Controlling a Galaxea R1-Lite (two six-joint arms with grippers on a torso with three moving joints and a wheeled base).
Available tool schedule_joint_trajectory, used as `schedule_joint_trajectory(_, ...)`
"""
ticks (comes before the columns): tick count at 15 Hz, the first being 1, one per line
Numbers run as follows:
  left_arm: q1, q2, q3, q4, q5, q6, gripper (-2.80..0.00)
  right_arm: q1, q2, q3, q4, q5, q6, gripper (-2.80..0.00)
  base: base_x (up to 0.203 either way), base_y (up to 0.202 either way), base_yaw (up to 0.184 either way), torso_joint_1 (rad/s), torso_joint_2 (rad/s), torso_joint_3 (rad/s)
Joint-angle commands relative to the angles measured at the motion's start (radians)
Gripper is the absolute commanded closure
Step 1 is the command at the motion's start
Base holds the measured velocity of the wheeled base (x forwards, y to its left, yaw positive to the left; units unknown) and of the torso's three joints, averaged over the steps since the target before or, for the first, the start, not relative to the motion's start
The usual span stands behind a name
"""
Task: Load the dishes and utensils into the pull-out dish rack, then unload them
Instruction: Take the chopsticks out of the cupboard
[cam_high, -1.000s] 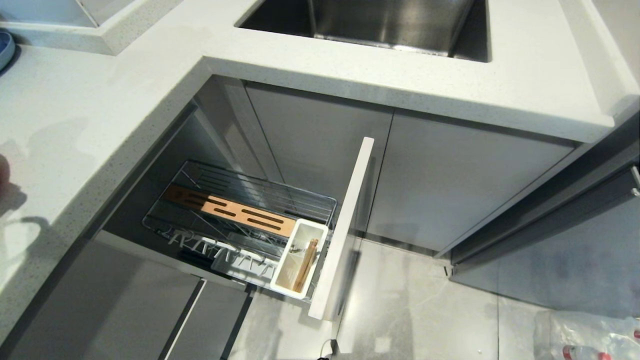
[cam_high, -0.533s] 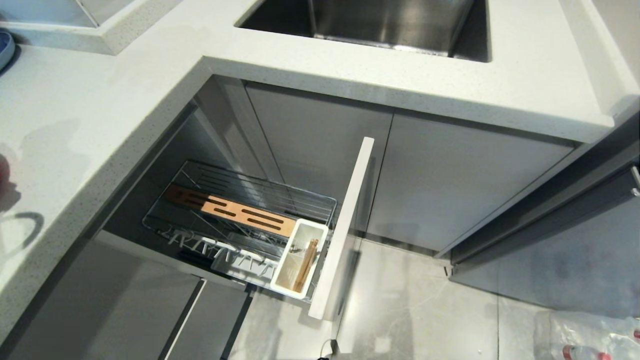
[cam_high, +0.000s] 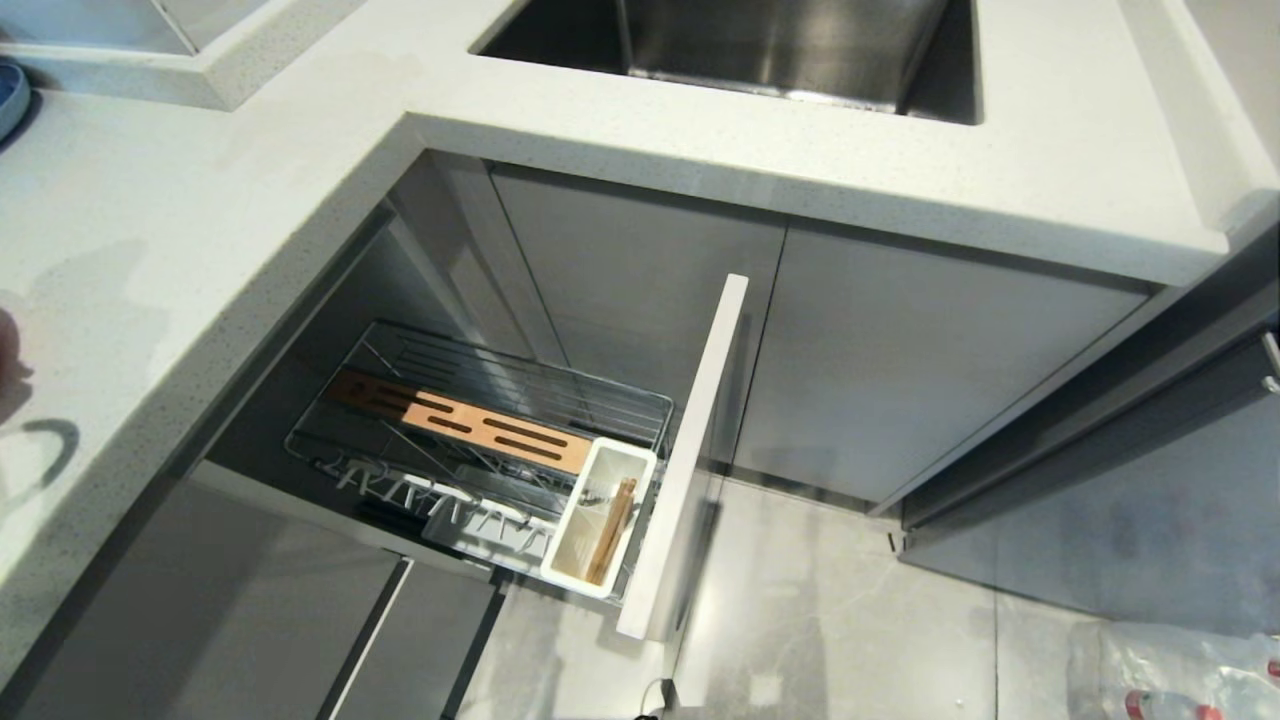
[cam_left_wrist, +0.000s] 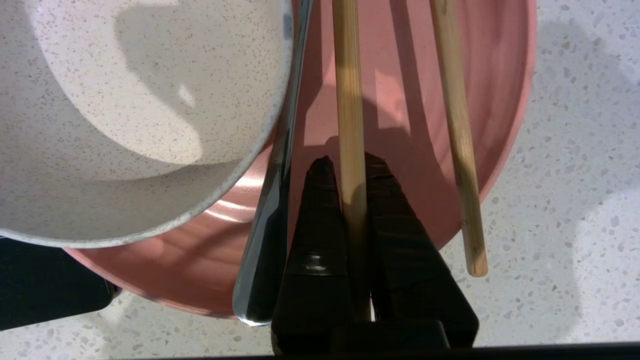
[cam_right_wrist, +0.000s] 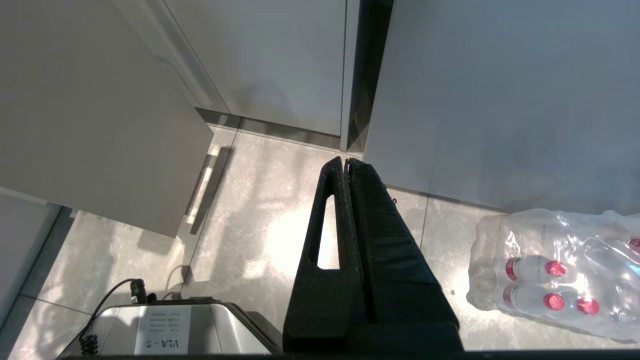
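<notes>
In the left wrist view my left gripper (cam_left_wrist: 350, 162) is shut on one wooden chopstick (cam_left_wrist: 345, 75) over the pink plate (cam_left_wrist: 500, 75) on the speckled counter. The other chopstick (cam_left_wrist: 457, 125) lies loose across the plate to one side. The metal spoon (cam_left_wrist: 272, 210) lies on the plate at the other side of the fingers. The white bowl (cam_left_wrist: 125, 100) sits on the plate beyond the spoon. The pull-out dish rack (cam_high: 480, 430) stands open below the counter, its white caddy (cam_high: 600, 520) holding wooden sticks. My right gripper (cam_right_wrist: 347, 161) hangs shut and empty above the floor.
The rack's tall pale front panel (cam_high: 690, 450) juts into the aisle. A steel sink (cam_high: 760, 45) is set in the counter (cam_high: 200, 200) behind it. A wrapped pack of bottles (cam_right_wrist: 560, 270) lies on the floor at the right, and the robot's base (cam_right_wrist: 165, 330) is below.
Shadows at the counter's left edge have shifted slightly. The rack and its contents have not moved.
</notes>
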Motion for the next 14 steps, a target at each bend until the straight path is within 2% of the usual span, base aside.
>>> schedule_joint_trajectory(1, 0.006, 0.004, 0.004, 0.004, 0.001, -0.004, 0.00, 0.000, 0.001, 0.002, 0.000, 0.000, 0.000, 0.00, 0.000, 0.000, 0.000, 0.000, 0.00, 0.000)
schedule_joint_trajectory(4, 0.007, 0.003, 0.007, 0.005, 0.001, -0.004, 0.00, 0.000, 0.001, 0.002, 0.000, 0.000, 0.000, 0.00, 0.000, 0.000, 0.000, 0.000, 0.00, 0.000)
schedule_joint_trajectory(5, 0.007, 0.001, 0.006, 0.005, 0.001, -0.004, -2.80, 0.000, 0.001, 0.002, 0.000, 0.000, 0.000, 0.00, 0.000, 0.000, 0.000, 0.000, 0.00, 0.000)
schedule_joint_trajectory(14, -0.002, -0.037, 0.004, 0.005, 0.001, -0.007, -2.80, 0.000, 0.001, 0.002, 0.000, 0.000, 0.000, 0.00, 0.000, 0.000, 0.000, 0.000, 0.00, 0.000)
